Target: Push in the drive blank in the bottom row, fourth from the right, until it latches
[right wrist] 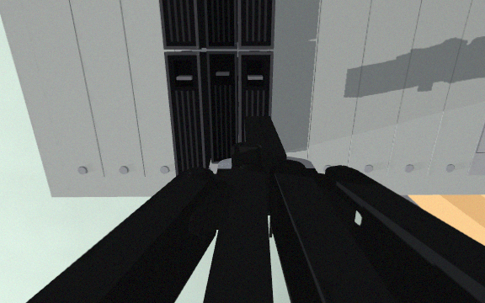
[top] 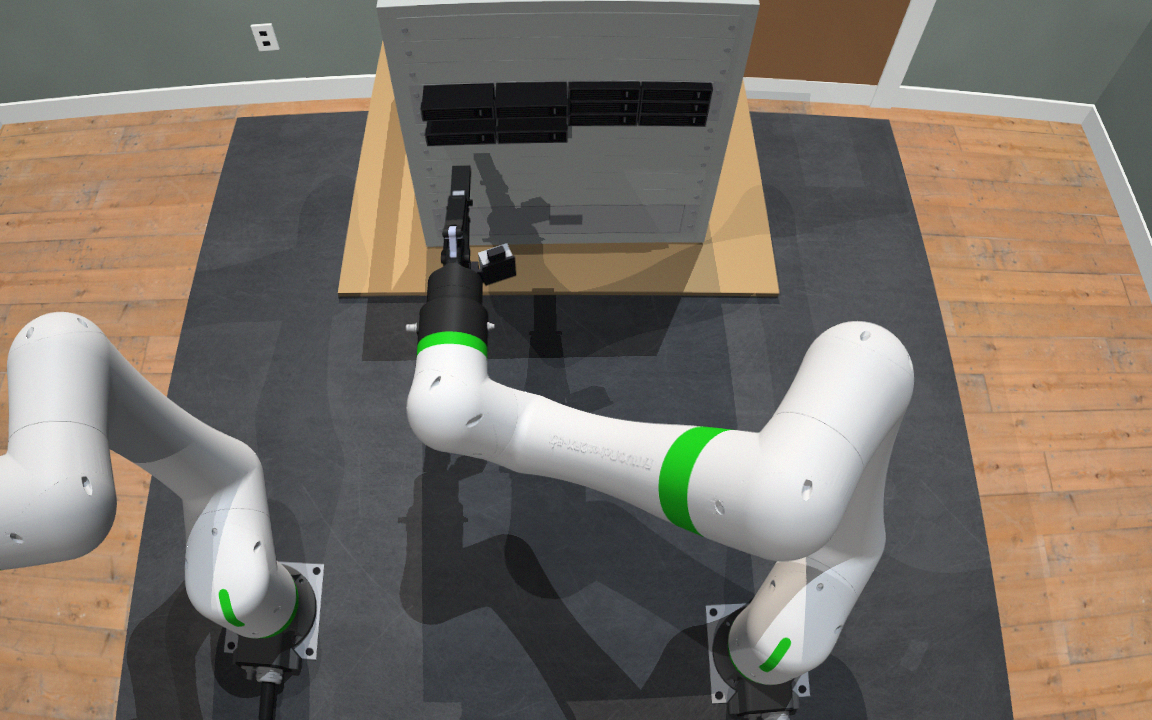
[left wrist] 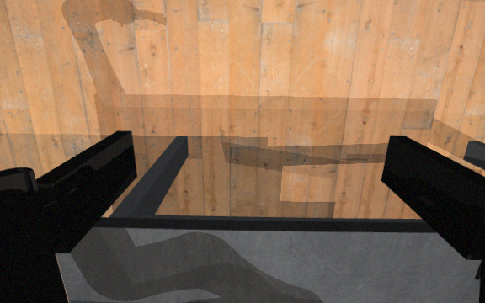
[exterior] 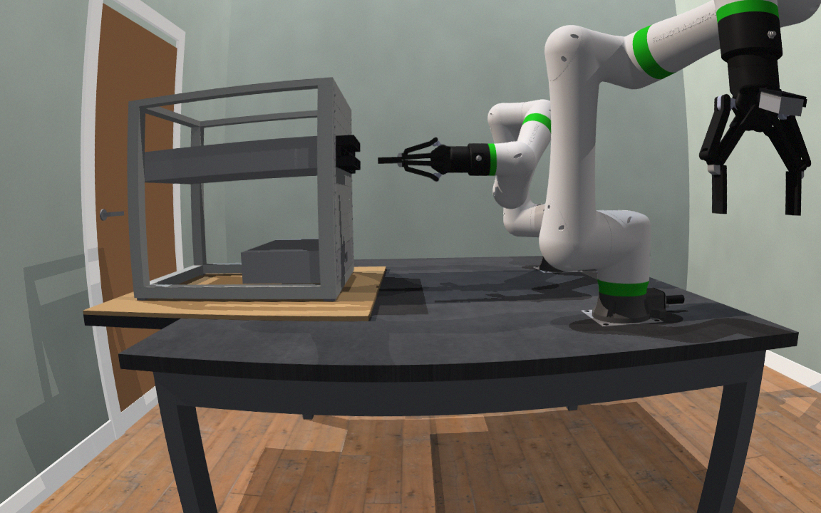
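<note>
The grey rack (top: pixel 562 44) (exterior: pixel 326 204) (right wrist: pixel 57 84) stands upright on a wooden board. The target blank, bottom row far left (top: pixel 459 138) (right wrist: pixel 255 98), is black and protrudes. Its right-hand neighbour (top: pixel 532 137) protrudes too, as do the two top-row blanks above them; the middle row there sits further back. My right gripper (top: pixel 461 169) (exterior: pixel 380 159) (right wrist: pixel 257 137) is shut and empty, pointing at the rack at about bottom-row height. The exterior view shows a small gap before the blanks. My left gripper (exterior: pixel 756 210) (left wrist: pixel 259 156) is open and empty, pointing down far from the rack.
The two right-hand columns (top: pixel 639 103) sit nearly flush. The wooden board (top: pixel 741 277) (exterior: pixel 228 311) lies under the rack on the dark table (top: pixel 562 385) (exterior: pixel 465 344). The right arm (top: pixel 598 447) reaches across in front of the rack.
</note>
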Available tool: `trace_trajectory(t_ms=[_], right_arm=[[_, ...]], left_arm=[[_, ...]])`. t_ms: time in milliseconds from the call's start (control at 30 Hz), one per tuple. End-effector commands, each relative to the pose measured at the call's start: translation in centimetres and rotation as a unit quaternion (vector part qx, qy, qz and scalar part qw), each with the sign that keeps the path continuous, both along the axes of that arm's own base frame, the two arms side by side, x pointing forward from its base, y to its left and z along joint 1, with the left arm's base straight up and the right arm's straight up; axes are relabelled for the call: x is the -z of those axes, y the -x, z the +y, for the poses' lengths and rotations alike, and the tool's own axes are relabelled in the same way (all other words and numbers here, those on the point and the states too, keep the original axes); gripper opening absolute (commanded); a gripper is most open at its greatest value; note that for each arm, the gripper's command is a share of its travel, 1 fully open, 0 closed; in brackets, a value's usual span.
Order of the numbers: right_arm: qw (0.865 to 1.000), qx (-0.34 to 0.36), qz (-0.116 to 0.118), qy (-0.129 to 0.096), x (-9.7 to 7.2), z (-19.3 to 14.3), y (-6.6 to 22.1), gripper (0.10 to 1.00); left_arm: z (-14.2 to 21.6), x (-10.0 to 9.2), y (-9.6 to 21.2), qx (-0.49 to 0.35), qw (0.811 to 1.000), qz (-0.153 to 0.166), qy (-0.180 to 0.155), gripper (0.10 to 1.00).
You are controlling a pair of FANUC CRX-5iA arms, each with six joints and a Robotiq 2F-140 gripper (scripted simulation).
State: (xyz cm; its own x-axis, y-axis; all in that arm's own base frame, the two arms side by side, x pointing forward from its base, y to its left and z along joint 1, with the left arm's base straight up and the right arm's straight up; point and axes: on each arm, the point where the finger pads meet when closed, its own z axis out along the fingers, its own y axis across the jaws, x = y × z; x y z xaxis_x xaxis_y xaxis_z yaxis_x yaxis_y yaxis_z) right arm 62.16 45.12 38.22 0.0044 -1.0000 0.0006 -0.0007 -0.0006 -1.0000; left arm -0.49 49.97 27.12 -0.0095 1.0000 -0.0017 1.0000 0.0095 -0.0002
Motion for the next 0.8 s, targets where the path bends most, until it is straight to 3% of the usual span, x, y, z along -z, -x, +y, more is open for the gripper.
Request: trace_trajectory(t_ms=[0, 333, 567, 767], right_arm=[[1.000, 0.000, -0.001, -0.001, 0.0, 0.4, -1.1, 0.099], [1.000, 0.000, -0.001, -0.001, 0.1, 0.5, -1.6, 0.099], [1.000, 0.000, -0.001, -0.001, 0.1, 0.5, -5.0, 0.099], [1.000, 0.000, -0.001, -0.001, 0.1, 0.5, -5.4, 0.099]], left_arm=[[0.0, -0.1, 0.0, 0.000, 1.000, 0.000, -0.001, 1.000], [0.0, -0.1, 0.0, 0.000, 1.000, 0.000, -0.001, 1.000], [0.0, -0.1, 0.0, 0.000, 1.000, 0.000, -0.001, 1.000], [0.0, -0.1, 0.0, 0.000, 1.000, 0.000, -0.001, 1.000]])
